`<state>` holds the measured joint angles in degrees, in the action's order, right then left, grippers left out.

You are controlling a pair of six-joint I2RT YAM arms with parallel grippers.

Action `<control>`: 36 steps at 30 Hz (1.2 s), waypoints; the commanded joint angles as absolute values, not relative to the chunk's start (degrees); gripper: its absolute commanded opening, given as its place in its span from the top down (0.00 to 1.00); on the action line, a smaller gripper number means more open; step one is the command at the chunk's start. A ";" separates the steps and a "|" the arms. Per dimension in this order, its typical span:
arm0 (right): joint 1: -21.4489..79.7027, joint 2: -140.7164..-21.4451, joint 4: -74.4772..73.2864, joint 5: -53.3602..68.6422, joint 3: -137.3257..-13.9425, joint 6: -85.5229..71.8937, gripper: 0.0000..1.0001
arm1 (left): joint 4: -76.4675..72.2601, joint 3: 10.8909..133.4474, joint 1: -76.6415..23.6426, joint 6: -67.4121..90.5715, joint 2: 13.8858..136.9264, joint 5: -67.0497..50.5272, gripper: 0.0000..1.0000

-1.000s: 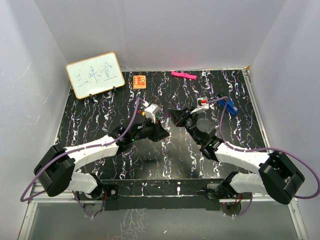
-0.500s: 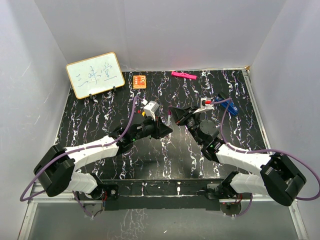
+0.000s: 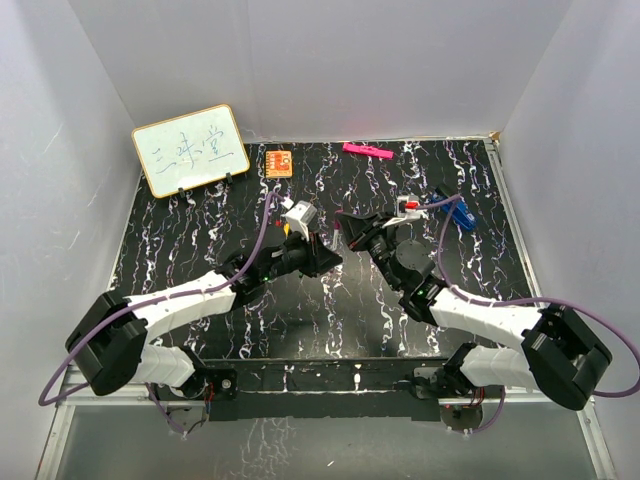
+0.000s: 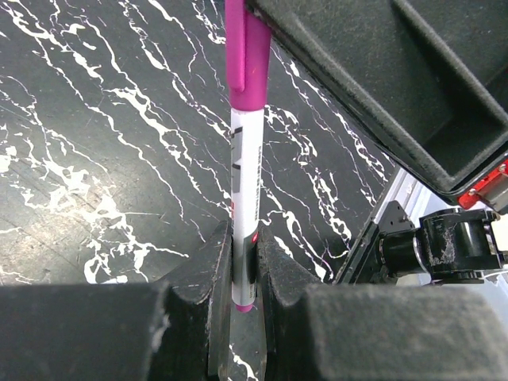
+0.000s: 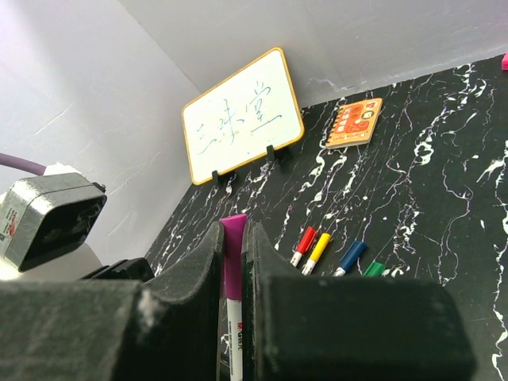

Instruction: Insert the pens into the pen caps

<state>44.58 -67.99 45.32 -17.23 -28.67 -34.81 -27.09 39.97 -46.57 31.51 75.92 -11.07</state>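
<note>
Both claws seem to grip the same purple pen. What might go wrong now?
The left claw pinches only the tail of the pen, so a push from the right claw, shut on the purple cap, might make it slip. If the claws are out of line, the barrel might bend or jam.

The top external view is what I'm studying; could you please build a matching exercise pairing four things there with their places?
Things: 1 whiteboard; 2 orange card; 3 pink bar; 4 purple-capped pen.
Places: A gripped by left fingers and right fingers; B far left corner, propped upright; C flat, just right of the whiteboard; D far edge, right of the orange card.
Pairs: 1-B; 2-C; 3-D; 4-A.
</note>
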 commanded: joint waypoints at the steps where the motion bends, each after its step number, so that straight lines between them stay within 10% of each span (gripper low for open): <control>1: 48.28 -69.92 35.11 -10.90 -28.71 -32.83 1.00 | -37.57 43.30 -42.40 29.91 70.82 -4.74 1.00; 24: 49.30 -74.18 27.41 -13.27 -34.27 -32.37 1.00 | -28.84 46.17 -38.94 27.12 72.82 -11.77 1.00; 31: 49.07 -72.10 23.14 -29.82 -41.88 -26.67 0.90 | -15.52 46.21 -38.94 26.20 77.35 -13.83 1.00; 36: 48.37 -68.10 22.22 -37.20 -43.79 -22.18 0.63 | -9.83 46.97 -38.94 26.91 80.87 -11.44 1.00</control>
